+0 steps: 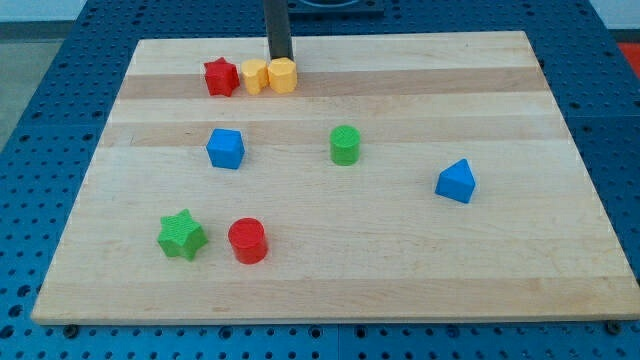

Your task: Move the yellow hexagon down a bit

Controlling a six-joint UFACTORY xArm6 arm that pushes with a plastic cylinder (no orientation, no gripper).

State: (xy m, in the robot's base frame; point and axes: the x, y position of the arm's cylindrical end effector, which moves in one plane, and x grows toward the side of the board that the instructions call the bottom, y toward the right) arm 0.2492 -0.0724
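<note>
Nearest you, at the lower left of the wooden board (pixel 330 290): green star block (pixel 182 235), red cylinder block (pixel 247 241) just right of it. Mid-frame: blue cube-like block (pixel 225 148), green cylinder block (pixel 345 145), blue wedge-like block (pixel 456 181) on the right. Upper left: red star block (pixel 221 77), a yellow block (pixel 255 76), yellow hexagon block (pixel 283 75) in a touching row. There's no pincer, just my tip (pixel 280 59), right behind the hexagon.

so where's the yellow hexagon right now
The yellow hexagon sits near the view's top, left of centre, at the right end of a row with another yellow block and the red star. My tip is just behind it.
</note>
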